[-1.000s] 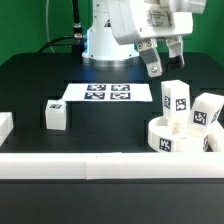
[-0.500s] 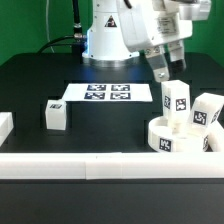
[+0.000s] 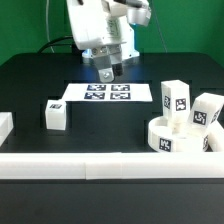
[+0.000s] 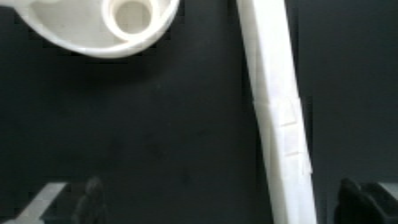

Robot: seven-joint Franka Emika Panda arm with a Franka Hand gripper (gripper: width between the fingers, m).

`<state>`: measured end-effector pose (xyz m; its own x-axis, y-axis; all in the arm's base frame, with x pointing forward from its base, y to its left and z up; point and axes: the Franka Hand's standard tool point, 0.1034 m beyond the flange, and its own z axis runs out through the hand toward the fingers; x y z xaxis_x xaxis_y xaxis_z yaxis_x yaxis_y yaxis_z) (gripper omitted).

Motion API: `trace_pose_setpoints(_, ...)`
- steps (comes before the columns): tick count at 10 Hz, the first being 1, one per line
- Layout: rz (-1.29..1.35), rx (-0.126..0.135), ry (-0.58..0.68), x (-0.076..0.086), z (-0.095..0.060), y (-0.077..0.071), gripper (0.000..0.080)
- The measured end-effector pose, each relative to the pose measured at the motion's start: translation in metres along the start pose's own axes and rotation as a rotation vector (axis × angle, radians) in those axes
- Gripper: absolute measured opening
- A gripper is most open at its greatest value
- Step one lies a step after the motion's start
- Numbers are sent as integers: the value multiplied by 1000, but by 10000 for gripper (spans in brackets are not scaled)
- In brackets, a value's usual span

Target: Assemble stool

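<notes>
Noted a stool seat (image 3: 190, 143) of white plastic on the near side toward the exterior view's right: round, shallow, ring-shaped, smooth and matte, with a black-and-white square tag on its outer wall. Found two short blocky legs standing on that seat, the left upright leg (image 3: 176, 100) and the right leaning leg (image 3: 208, 110), both of the same white plastic, square-edged and tagged on the facing side. Found a loose leg (image 3: 56, 115) lying apart on the table (image 3: 30, 90), well toward the exterior view's left, tag on its end face. Recorded the table as flat, black and faintly glossy. Recorded a long white near rail (image 3: 90, 163) along the near edge and a short stretch of side rail (image 3: 4, 125) at the exterior view's left edge. Recorded the marker board (image 3: 70, 95), thin, flat and white, lying mid-table with two rows of printed tags. Observed the white arm (image 3: 100, 25) at the far side, with the gripper (image 3: 108, 72) hanging above the far edge of the marker board, touching nothing. Confirmed in the wrist view the gripper (image 4: 217, 205) spread wide and empty, dark fingers (image 4: 71, 200) far apart over bare black surface. Seen also there a straight white rail strip (image 4: 270, 100) and a white rounded form (image 4: 98, 25) with a circular hollow, identity not determinable. Noted a green backdrop (image 3: 20, 30) behind the table.
</notes>
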<state>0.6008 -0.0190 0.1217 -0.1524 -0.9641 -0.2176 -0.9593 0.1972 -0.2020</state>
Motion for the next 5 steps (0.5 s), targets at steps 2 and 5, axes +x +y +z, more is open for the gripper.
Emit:
trace_pose_setpoints(2, -35, -2, 0, 1, 1, 1, 649)
trace_pose_setpoints(5, -600, -114, 39, -8, 11, -11, 649)
